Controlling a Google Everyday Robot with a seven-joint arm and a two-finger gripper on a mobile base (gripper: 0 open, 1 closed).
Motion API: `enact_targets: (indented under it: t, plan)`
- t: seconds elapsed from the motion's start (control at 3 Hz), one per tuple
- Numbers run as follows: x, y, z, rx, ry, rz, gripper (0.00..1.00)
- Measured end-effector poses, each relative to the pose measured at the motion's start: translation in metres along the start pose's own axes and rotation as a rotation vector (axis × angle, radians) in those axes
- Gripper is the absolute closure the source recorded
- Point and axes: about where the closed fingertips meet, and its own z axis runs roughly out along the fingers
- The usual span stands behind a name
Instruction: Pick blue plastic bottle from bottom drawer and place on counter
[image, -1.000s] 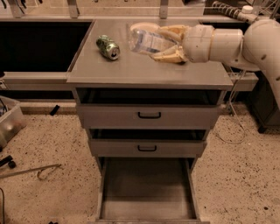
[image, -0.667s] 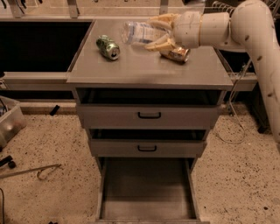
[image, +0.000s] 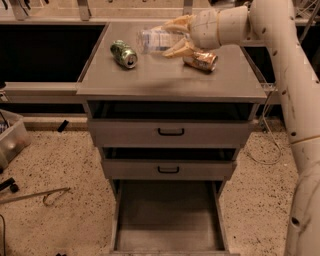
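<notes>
My gripper is over the back middle of the counter, shut on the blue plastic bottle. The bottle is clear with a pale label and lies sideways between the fingers, above or on the counter; I cannot tell which. The bottom drawer is pulled open below, and its grey floor shows nothing in it.
A green soda can lies on its side on the counter left of the bottle. An orange-brown can lies to the right under my wrist. Two upper drawers stand slightly open. A bin and tool are on the floor at left.
My gripper has carried the bottle leftward and toward the back of the counter, and the arm has swung left. The two cans have stayed in place.
</notes>
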Motion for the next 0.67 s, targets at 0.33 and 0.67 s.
enact_targets:
  t: [0.33,0.67]
  plan:
    - [0.023,0.028,-0.003,-0.089,0.061,0.032,1.0]
    - [0.037,0.064,-0.004,-0.187,0.09,0.068,1.0]
